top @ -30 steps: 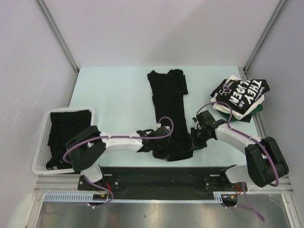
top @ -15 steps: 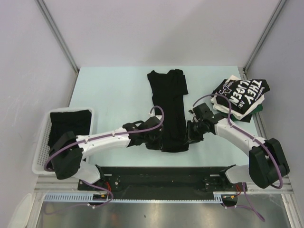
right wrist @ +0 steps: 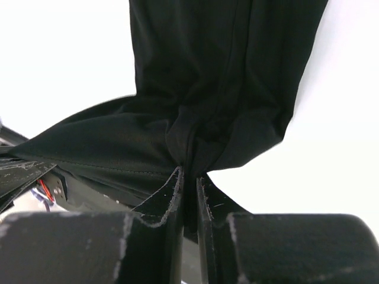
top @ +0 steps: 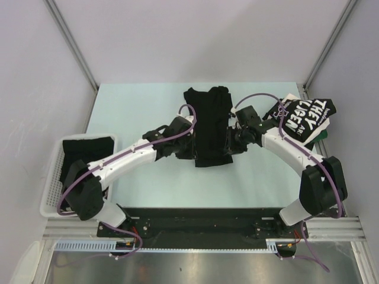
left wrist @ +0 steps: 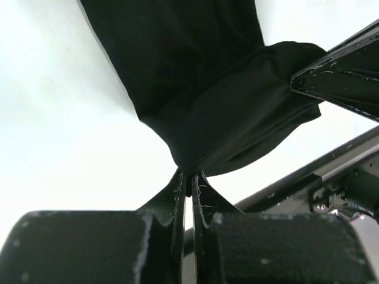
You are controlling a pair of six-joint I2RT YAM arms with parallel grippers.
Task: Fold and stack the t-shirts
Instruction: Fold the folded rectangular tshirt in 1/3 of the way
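A long black t-shirt (top: 210, 124) lies in the middle of the table, its near end lifted and folded back. My left gripper (top: 188, 146) is shut on the shirt's near left corner (left wrist: 195, 160). My right gripper (top: 230, 141) is shut on the near right corner (right wrist: 195, 148). Both hold the hem above the shirt's middle. A pile of folded shirts (top: 299, 120), the top one black with big white lettering, sits at the far right. More black cloth (top: 80, 163) lies in the white basket (top: 49, 189) on the left.
The white mesh basket stands at the table's left edge. The shirt pile sits close to the right arm's forearm. A black rail (top: 201, 219) runs along the table's near edge. Grey walls close in the back and sides.
Both grippers have carried the shirt's near hem away from the near edge toward the far side, folding the lower part over the upper part. The arms are now stretched out further.
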